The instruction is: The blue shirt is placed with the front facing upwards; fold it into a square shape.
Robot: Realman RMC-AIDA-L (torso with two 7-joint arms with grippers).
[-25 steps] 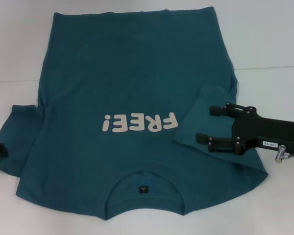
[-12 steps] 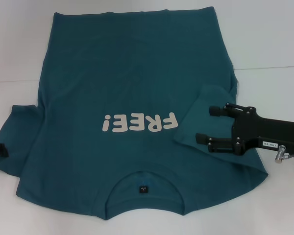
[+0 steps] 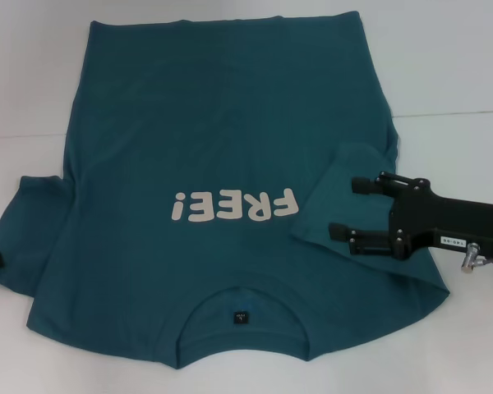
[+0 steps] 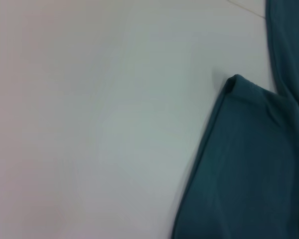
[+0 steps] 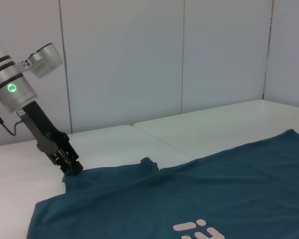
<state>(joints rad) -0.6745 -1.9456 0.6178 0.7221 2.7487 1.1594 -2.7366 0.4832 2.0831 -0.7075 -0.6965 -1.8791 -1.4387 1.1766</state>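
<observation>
**Sleeve folds in hand: right one in, left one about to start**

Shirt (image 3: 222, 189) lies flat on the worktop (image 3: 452, 66), front up, "FREE!" print (image 3: 234, 205) showing, collar (image 3: 242, 316) on the robot's side. The right sleeve (image 3: 345, 197) is already flipped inward over the body, directly under and ahead of the right gripper (image 3: 343, 209). The left sleeve (image 3: 25, 230) lies spread outward, with the left gripper (image 5: 72, 167) at its outer edge.

How to do it well (judgement): pinch the left sleeve at the hem corner, taking only the sleeve layers and not the body cloth. Lift just enough to clear, carry it inward across the body, and lay it down so the fold line runs straight from shoulder to hem, matching the right side. Release only once the cloth is flat, or the sleeve will spring back. The right gripper should back straight off without dragging the folded sleeve out.

Pose: the right arm reaches in from the right and lies low, roughly level; its jaws are apart with nothing between them, hovering over or resting on the folded sleeve — contact unclear. The left arm comes down steeply, gripper tip on the sleeve edge; cannot tell whether its jaws are parted or closed on cloth. The left wrist view shows only the sleeve corner and bare worktop.
</observation>
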